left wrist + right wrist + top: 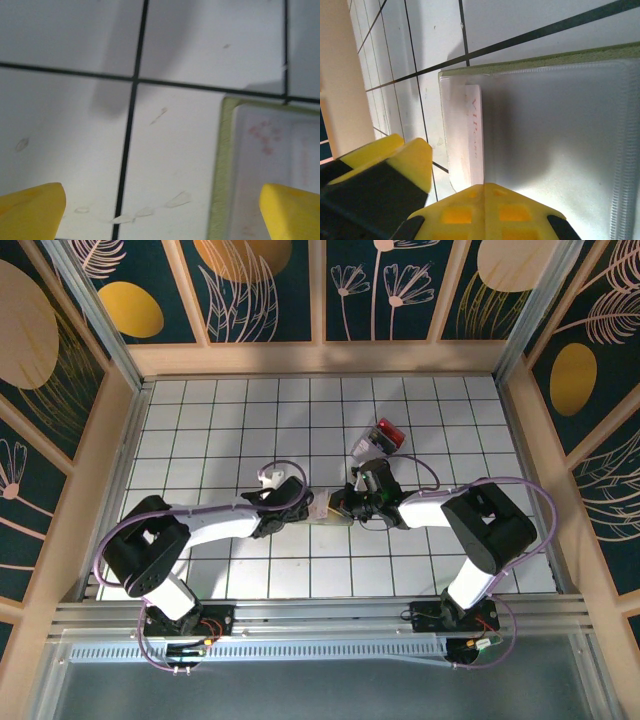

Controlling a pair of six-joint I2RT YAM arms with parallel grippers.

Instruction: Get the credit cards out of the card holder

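The card holder (560,150) lies open on the tiled table, with a yellow-green rim (220,165) and a pale inside under clear pockets. A white credit card (475,132) with red lettering lies flat at its left side. My right gripper (483,189) is shut, its yellow fingertips meeting on that card's near edge. In the top view the right gripper (342,504) sits over the holder (330,514). My left gripper (160,215) hovers open just left of the holder, one finger (292,210) above its inside. The left gripper (306,508) faces the right one closely.
A small greyish thing (388,432) with a red end lies on the tiles beyond the right gripper. Wooden walls with patterned panels (265,290) close in the white gridded table (220,430) on three sides.
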